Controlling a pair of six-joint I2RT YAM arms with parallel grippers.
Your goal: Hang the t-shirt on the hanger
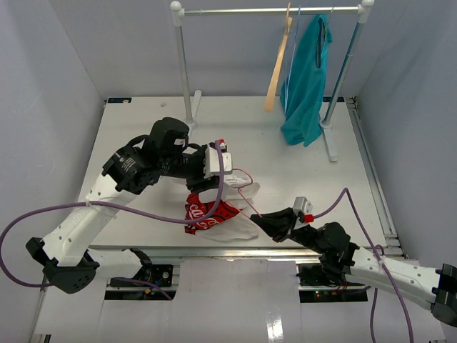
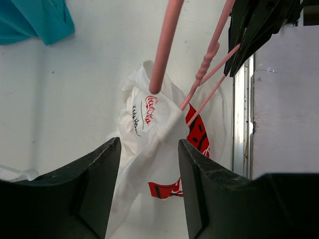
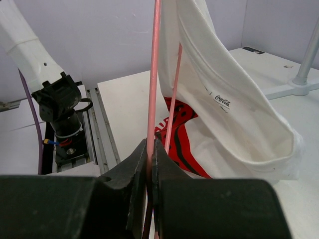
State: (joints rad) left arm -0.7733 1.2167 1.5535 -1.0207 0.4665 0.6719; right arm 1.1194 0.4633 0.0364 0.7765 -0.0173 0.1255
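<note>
The white t-shirt (image 1: 227,218) with its red print lies bunched near the table's front edge, partly lifted. The pink wire hanger (image 1: 245,194) runs into the t-shirt's (image 2: 149,129) opening, and cloth drapes over its far end. My right gripper (image 1: 261,216) is shut on one hanger (image 3: 155,74) wire, low beside the t-shirt (image 3: 224,94). My left gripper (image 2: 148,169) hovers open just above the shirt, fingers (image 2: 102,181) straddling the cloth without pinching it. The hanger (image 2: 164,50) wires pass in front of it. In the top view the left gripper (image 1: 216,184) hangs over the shirt's upper edge.
A clothes rack (image 1: 184,64) stands at the back of the table, bearing a tan wooden hanger (image 1: 278,64) and a teal garment (image 1: 307,78). Its right foot (image 1: 330,143) rests on the table. Purple cables (image 1: 143,209) trail from both arms. The table's front rail (image 1: 214,250) lies just below the shirt.
</note>
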